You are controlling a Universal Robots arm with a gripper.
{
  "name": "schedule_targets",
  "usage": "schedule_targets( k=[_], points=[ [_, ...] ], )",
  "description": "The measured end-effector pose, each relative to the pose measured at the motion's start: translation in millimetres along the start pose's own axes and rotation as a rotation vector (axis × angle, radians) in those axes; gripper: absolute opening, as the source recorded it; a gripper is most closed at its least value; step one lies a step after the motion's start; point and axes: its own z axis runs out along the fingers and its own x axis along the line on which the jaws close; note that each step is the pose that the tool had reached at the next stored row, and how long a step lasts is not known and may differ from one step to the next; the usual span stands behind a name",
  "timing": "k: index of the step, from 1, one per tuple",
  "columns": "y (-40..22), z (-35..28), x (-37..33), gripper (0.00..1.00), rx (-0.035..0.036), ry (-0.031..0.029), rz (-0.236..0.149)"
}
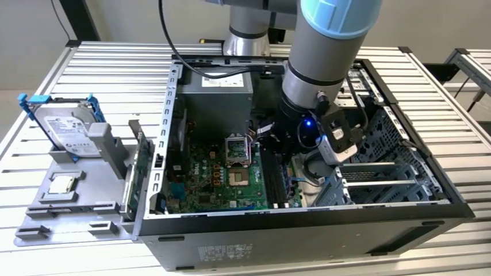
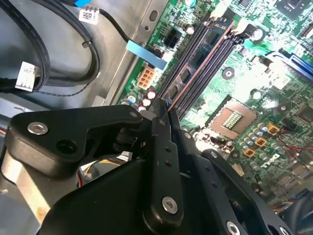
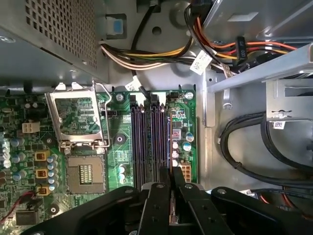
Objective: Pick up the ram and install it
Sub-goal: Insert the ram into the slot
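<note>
The PC case (image 1: pixel 307 230) lies open on the slatted table (image 1: pixel 429 75), and my arm (image 1: pixel 326 52) reaches down into it. Inside, the motherboard (image 3: pixel 183 105) is my landmark: its empty CPU socket (image 3: pixel 85 176) sits w/ the latch frame flipped up, and the DIMM slots (image 3: pixel 146 142) run parallel just beside that socket, toward the drive-cage side.

My gripper (image 3: pixel 171 188) hangs right over the slots, fingers (image 2: pixel 164 147) clamped on the ram (image 2: pixel 205 58). In the second wrist view the stick shows as a thin edge running from between my fingers along the slot bank; long axis lines up w/ the slots, and it sits in or right at the slot farthest from the socket. Seated or just resting? Can't tell, since my fingers cover the near end and the far latch is hard to make out. Outside the case, the hard drive (image 1: pixel 65 132) w/ blue bracket stands on a grey tray (image 1: pixel 46 221).
</note>
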Motion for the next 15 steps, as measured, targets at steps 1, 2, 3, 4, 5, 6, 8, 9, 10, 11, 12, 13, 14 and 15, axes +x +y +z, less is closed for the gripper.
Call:
schedule_targets(
  k=[1, 2, 3, 4, 5, 6, 8, 9, 10, 11, 12, 13, 14, 15],
  points=[
    [0.0, 1.1, -0.1, 0.00, -0.0001, 0.0000, 0.000],
    [0.0, 1.9, -0.2, 0.00, 0.0000, -0.0001, 0.000],
    [0.2, 2.4, -0.2, 0.00, 0.0001, -0.0001, 0.000],
    [0.6, 2.8, -0.3, 0.00, 0.0002, 0.0000, 0.000],
    [1.1, 3.0, -0.3, 0.00, 0.0001, 0.0000, 0.000],
    [1.7, 3.2, -0.3, 0.00, 0.0000, -0.0001, 0.000],
    [2.6, 4.5, -0.2, 0.00, -0.0002, -0.0001, 0.000],
    [2.7, 5.4, -0.2, 0.00, -0.0002, -0.0001, 0.000],
    [2.7, 6.2, -0.1, 0.00, 0.0001, 0.0001, 0.000],
    [2.7, 6.9, -0.1, 0.00, 0.0000, 0.0000, 0.000],
    [2.6, 7.2, -0.1, 0.00, 0.0001, 0.0000, 0.000],
    [2.6, 7.3, -0.1, 0.00, 0.0002, 0.0000, 0.000],
    [2.6, 7.4, -0.1, 0.00, 0.0004, 0.0000, 0.000],
    [2.6, 7.6, -0.1, 0.00, 0.0001, 0.0000, 0.000]
  ],
)
